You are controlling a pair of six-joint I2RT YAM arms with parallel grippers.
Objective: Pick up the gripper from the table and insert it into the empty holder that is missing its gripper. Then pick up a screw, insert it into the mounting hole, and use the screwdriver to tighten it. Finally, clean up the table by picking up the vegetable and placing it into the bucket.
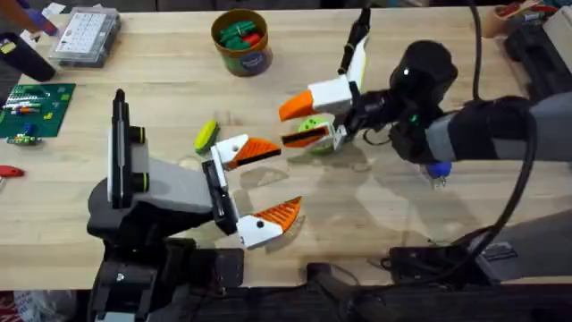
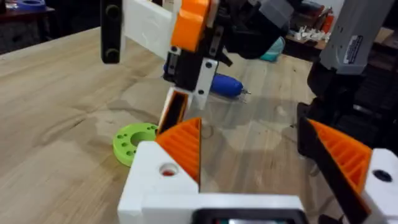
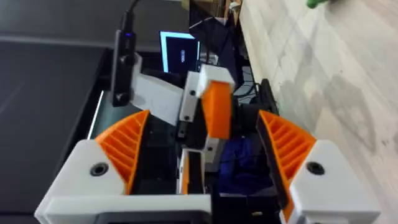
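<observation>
Pale wooden surface (image 1: 375, 215) is carrying: bucket (image 1: 241, 41), screwdriver (image 1: 437, 171), yellow-green vegetable (image 1: 206, 135), green disc (image 2: 134, 142), clear parts box (image 1: 85, 37), green circuit board (image 1: 36, 109).

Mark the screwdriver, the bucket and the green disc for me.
screwdriver (image 2: 225, 85): left wrist view, on the blue handle.
bucket (image 1: 246, 59): overhead view, on its front wall at the dark label.
green disc (image 2: 132, 143): left wrist view, on its flat top face.

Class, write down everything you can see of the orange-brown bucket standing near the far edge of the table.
The bucket is a small round cup with orange-brown walls that look like paper and a dark blue label on the side facing the camera. It stands upright and open-topped on the pale wooden table, near the far edge. Green and red pieces fill it to about the rim. Nothing else touches it.
</observation>
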